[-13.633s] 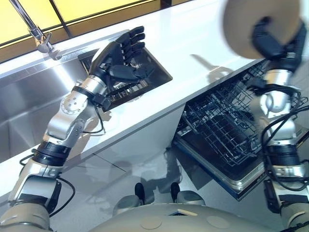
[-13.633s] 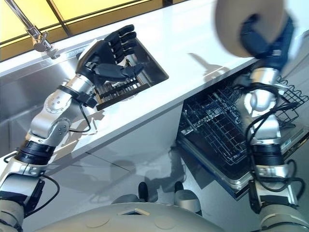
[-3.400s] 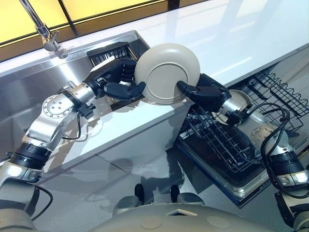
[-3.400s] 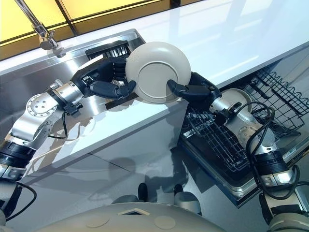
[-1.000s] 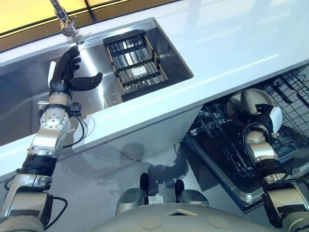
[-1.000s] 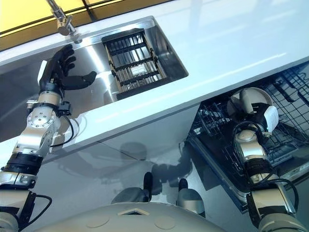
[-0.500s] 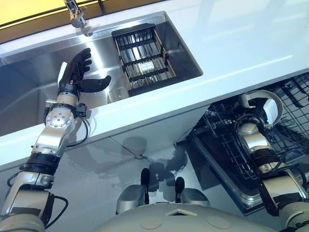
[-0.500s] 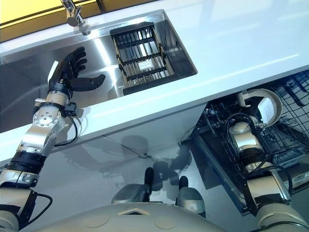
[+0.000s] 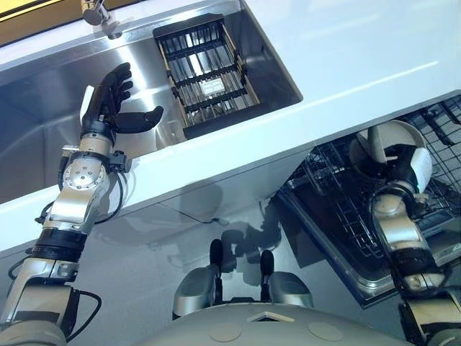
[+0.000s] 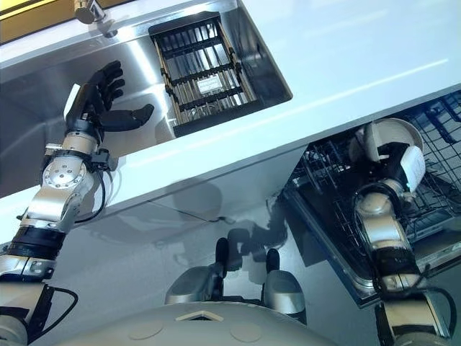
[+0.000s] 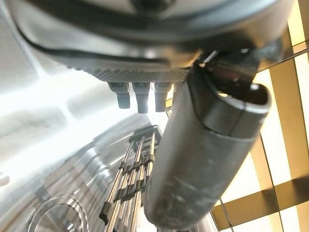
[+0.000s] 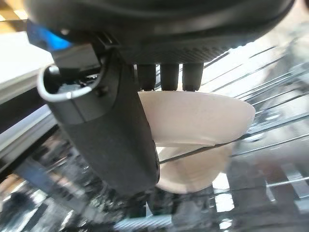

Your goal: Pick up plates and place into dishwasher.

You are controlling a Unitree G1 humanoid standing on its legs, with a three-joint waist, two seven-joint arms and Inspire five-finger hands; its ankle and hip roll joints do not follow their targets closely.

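The right hand [image 12: 108, 125] has the plate [image 12: 198, 113] pinched between thumb and fingers, low in the dishwasher rack [image 9: 338, 209]; I'd settle its rim between the rack's wires beneath the fingers before loosening, with the left hand [image 9: 104, 104] spread and empty over the sink [image 9: 43, 94].

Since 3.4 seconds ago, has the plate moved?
Yes. The plate has gone from above the counter edge down into the dishwasher rack, held by the right hand.

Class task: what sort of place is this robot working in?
Probably a kitchen: a steel sink with a tap, a white counter, and an open dishwasher rack where the right hand holds a plate.
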